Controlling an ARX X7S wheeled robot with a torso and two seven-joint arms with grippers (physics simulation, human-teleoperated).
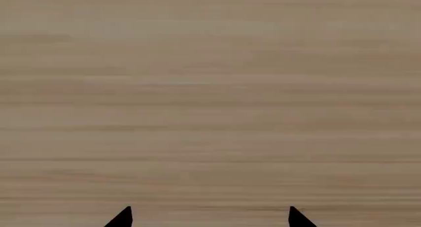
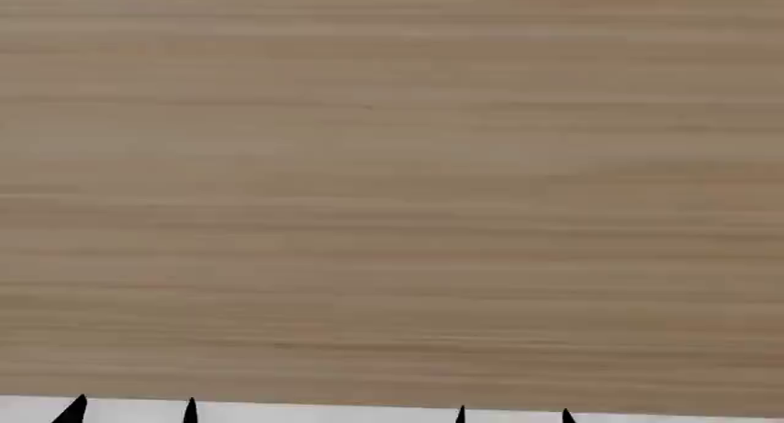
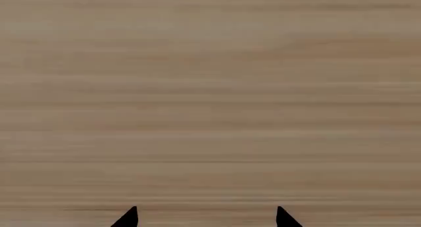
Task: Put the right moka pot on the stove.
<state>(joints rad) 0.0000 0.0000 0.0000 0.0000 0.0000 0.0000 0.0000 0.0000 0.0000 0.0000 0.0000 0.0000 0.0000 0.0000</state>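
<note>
From the head camera I see almost nothing but a light wooden surface (image 2: pixel 392 184) with fine horizontal grain, filling the view from edge to edge; along the near edge runs a thin white strip (image 2: pixel 319 412), and I cannot tell what it belongs to; four small black fingertips poke up there, a pair for my left gripper (image 2: pixel 132 410) and a pair for my right gripper (image 2: pixel 512 414).

Neither the moka pot nor the stove shows in any of my three views, so I cannot say where either one sits; no brand, label or writing is readable anywhere, only wood grain.

In the left wrist view the same wood (image 1: pixel 210 89) fills the picture; the left gripper (image 1: pixel 210 217) shows only as two black fingertips (image 1: pixel 122 218) standing well apart, with bare wood between them and nothing held; I read that hand as spread wide and empty.

The right wrist view matches; wood (image 3: pixel 210 89) throughout, and the right gripper (image 3: pixel 205 217) shows two black fingertips (image 3: pixel 126 218) set well apart, nothing between them; that hand too is wide open and holds nothing; I cannot tell whether either gripper touches the surface.
</note>
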